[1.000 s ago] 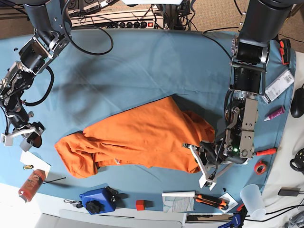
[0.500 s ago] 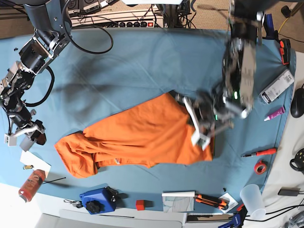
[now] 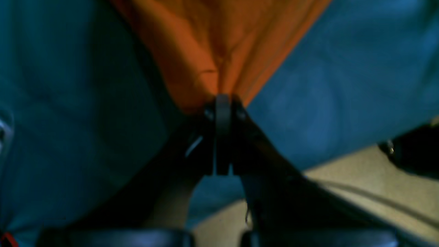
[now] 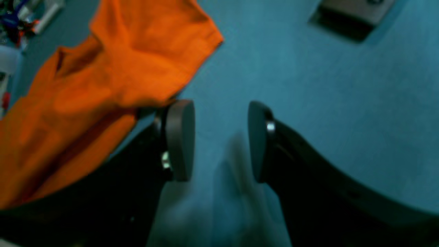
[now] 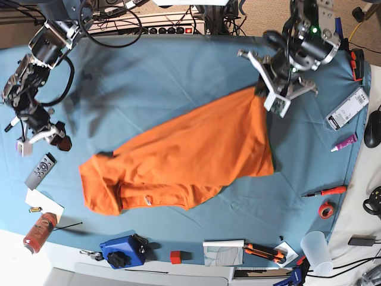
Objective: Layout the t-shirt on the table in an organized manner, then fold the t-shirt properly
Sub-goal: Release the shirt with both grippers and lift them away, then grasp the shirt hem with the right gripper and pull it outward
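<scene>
The orange t-shirt (image 5: pixel 190 155) lies bunched and stretched diagonally across the table (image 5: pixel 178 71), from near left to far right. My left gripper (image 5: pixel 265 94) is at the far right, shut on a corner of the t-shirt (image 3: pixel 212 51); in the left wrist view the left gripper (image 3: pixel 223 103) pinches the fabric, which fans out from it. My right gripper (image 5: pixel 40 140) hovers at the table's left edge, clear of the shirt. In the right wrist view the right gripper (image 4: pixel 219 137) stands open with nothing between its pads, and the t-shirt (image 4: pixel 103 85) is to its left.
A grey remote (image 5: pixel 40 170) lies just beside the right gripper. Along the near edge are white paper (image 5: pixel 43 204), an orange can (image 5: pixel 38 232), a blue box (image 5: pixel 122 251) and a cup (image 5: pixel 315 249). A red screwdriver (image 5: pixel 324 192) and tape roll (image 5: pixel 325 210) lie right.
The left gripper has carried the shirt corner from the near right up to the far right, stretching and dragging the shirt. The right arm moved back and its gripper opened wider.
</scene>
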You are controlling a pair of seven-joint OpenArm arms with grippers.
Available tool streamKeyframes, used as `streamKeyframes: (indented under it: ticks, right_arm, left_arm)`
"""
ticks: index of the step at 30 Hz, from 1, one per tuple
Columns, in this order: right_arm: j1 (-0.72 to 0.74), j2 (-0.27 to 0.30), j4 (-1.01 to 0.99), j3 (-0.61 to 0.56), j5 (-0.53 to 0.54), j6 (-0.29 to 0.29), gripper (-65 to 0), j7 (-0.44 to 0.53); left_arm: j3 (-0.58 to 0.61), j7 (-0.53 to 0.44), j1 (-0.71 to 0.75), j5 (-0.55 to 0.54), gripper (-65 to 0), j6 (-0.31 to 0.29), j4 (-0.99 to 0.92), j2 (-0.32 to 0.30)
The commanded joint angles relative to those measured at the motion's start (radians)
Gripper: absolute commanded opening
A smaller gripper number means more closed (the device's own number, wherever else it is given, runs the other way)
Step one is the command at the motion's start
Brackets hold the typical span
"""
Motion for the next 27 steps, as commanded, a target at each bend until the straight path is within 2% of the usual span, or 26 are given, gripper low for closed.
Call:
streamKeyframes:
  ticks: [1, 4, 9, 13, 15, 19, 21, 25, 27]
  right_arm:
    - [0.014, 0.022, 0.018, 0.002, 0.039, 0.007, -39.2, 0.024]
    - [0.008, 0.022, 0.018, 0.002, 0.079, 0.007, -39.2, 0.024]
    - [0.021, 0.02, 0.018, -0.01, 0.12, 0.007, -39.2, 0.023]
    - [0.025, 0.019, 0.018, -0.109, 0.115, 0.007, -39.2, 0.061]
    - [0.026, 0.019, 0.018, -0.183, 0.051, 0.007, -39.2, 0.144]
    - [0.045, 0.016, 0.018, -0.299, -0.172, 0.007, -39.2, 0.303]
    - [0.061, 0.014, 0.018, -0.336, -0.235, -0.014, -39.2, 0.335]
    - [0.097, 0.014, 0.017, -0.399, -0.253, -0.019, -39.3, 0.333]
    - [0.104, 0.013, 0.016, -0.433, -0.289, -0.064, -39.3, 0.333]
  left_arm:
    - [-0.002, -0.014, 0.018, -0.006, -65.0, -0.001, 0.018, -0.016]
    - [-0.003, 0.021, 0.063, -0.001, -65.0, 0.0, 0.018, -0.042]
    - [-0.003, 0.033, 0.149, 0.021, -65.0, 0.0, 0.018, -0.045]
    - [-0.003, 0.026, 0.169, 0.051, -65.0, 0.0, 0.018, -0.045]
    - [-0.003, 0.026, 0.169, 0.061, -65.0, 0.0, 0.018, -0.045]
    - [-0.003, 0.027, 0.169, 0.065, -65.0, 0.0, 0.018, -0.045]
    - [-0.003, 0.026, 0.169, 0.066, -65.0, 0.0, 0.018, -0.045]
    - [-0.003, 0.013, 0.169, 0.065, -65.0, 0.0, 0.018, -0.045]
    - [-0.003, 0.008, 0.169, 0.065, -65.0, 0.0, 0.018, -0.045]
